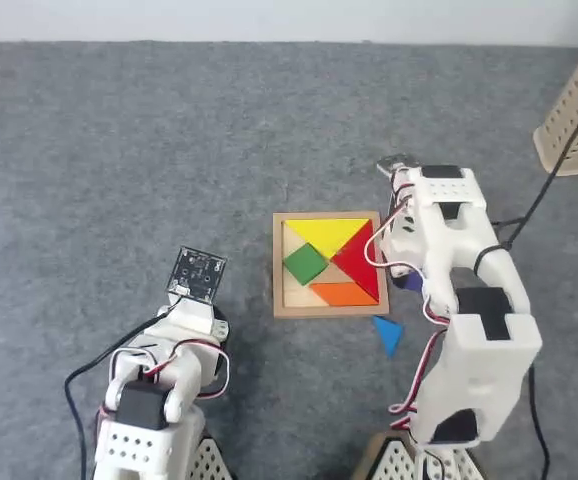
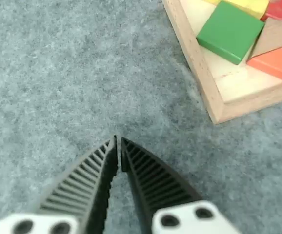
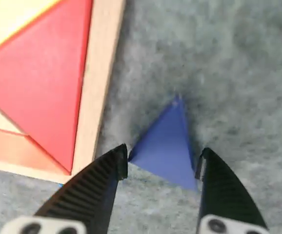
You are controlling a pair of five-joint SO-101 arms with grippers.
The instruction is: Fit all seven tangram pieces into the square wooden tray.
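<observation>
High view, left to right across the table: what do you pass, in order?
left arm → wooden tray → right arm → slatted basket. The loose blue triangle is left out, since it overlaps the tray's right edge and the right arm in that direction.

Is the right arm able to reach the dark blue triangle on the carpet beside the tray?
Probably yes: the open right gripper has a finger on each side of the dark blue triangle, with nothing lying over it.
</observation>
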